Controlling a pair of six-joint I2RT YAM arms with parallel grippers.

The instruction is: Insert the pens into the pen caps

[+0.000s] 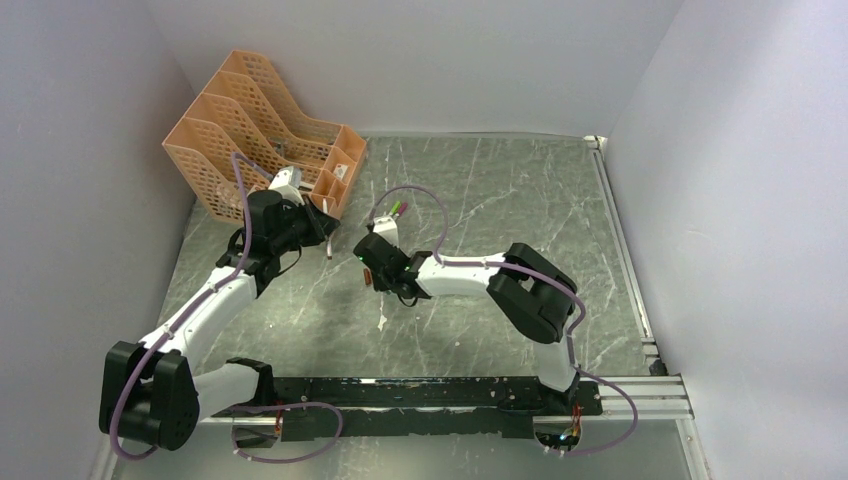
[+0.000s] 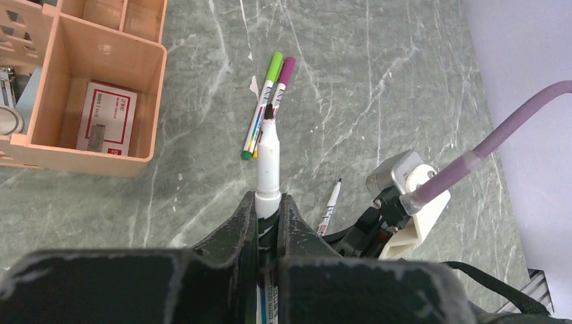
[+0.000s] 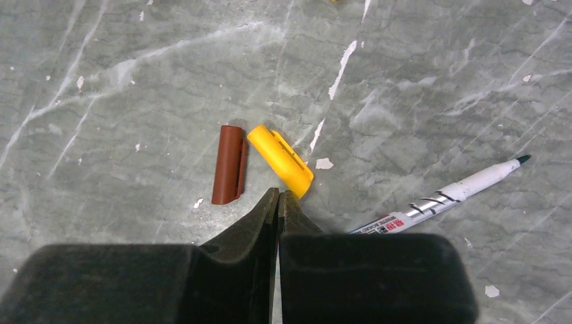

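My left gripper (image 2: 268, 200) is shut on a white pen (image 2: 268, 155) whose bare black tip points away from the jaws. It hangs near the organiser in the top view, where the left gripper (image 1: 312, 228) shows. My right gripper (image 3: 278, 196) is shut with nothing between its fingers, low over the table. Just beyond its tips lie a yellow pen cap (image 3: 280, 160) and a brown pen cap (image 3: 228, 164), side by side. To its right lies an uncapped white pen (image 3: 445, 199). Two capped pens, with a green cap (image 2: 272, 67) and a purple cap (image 2: 287, 69), rest together farther off.
An orange desk organiser (image 1: 262, 130) stands at the back left, and its open compartment (image 2: 94, 101) holds a small card. The right arm's wrist camera and purple cable (image 2: 411, 192) are close to the left gripper's right side. White walls enclose the table.
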